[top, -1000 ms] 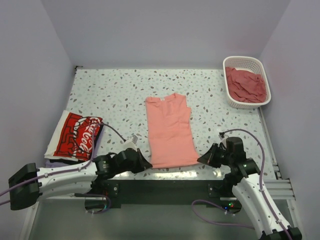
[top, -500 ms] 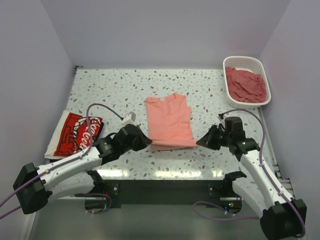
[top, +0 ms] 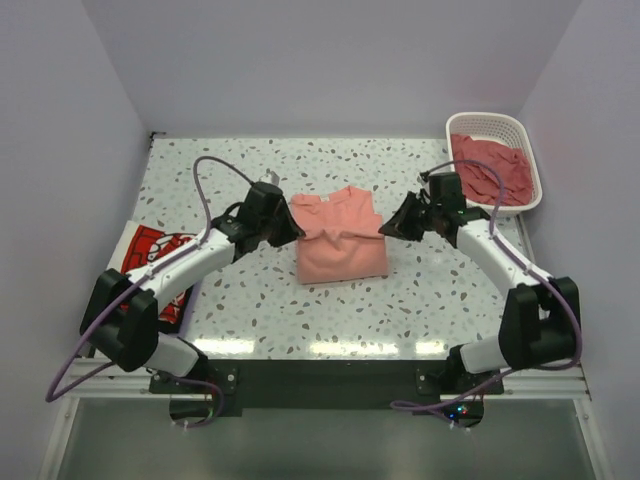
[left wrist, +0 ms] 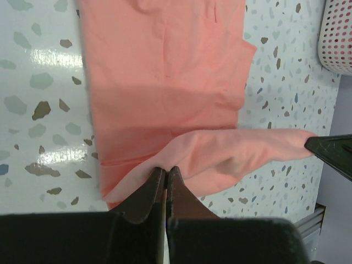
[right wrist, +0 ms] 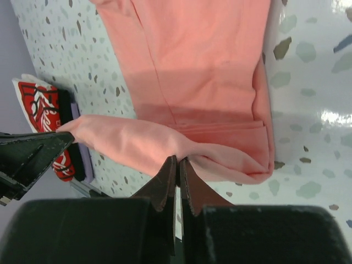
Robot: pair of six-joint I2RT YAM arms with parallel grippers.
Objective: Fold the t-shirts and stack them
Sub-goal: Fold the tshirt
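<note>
A salmon-pink t-shirt (top: 340,250) lies in the middle of the table, its lower part doubled back over the upper part. My left gripper (top: 291,229) is shut on the lifted hem at the shirt's left edge. My right gripper (top: 392,228) is shut on the same hem at the right edge. In the left wrist view the left gripper (left wrist: 166,169) pinches a raised roll of the pink t-shirt (left wrist: 165,82). The right gripper (right wrist: 177,159) pinches that roll of the t-shirt (right wrist: 203,66) from the other side. A folded white t-shirt with red print (top: 148,262) lies at the left, partly under my left arm.
A white slatted basket (top: 485,119) at the back right holds more pink t-shirts (top: 492,172). The speckled table (top: 250,170) ends at walls on the left, back and right. The basket's wall (left wrist: 338,38) shows in the left wrist view.
Both grippers have carried the shirt's lower hem from the near edge towards the collar, so the shirt is now folded over itself and looks about half as long.
</note>
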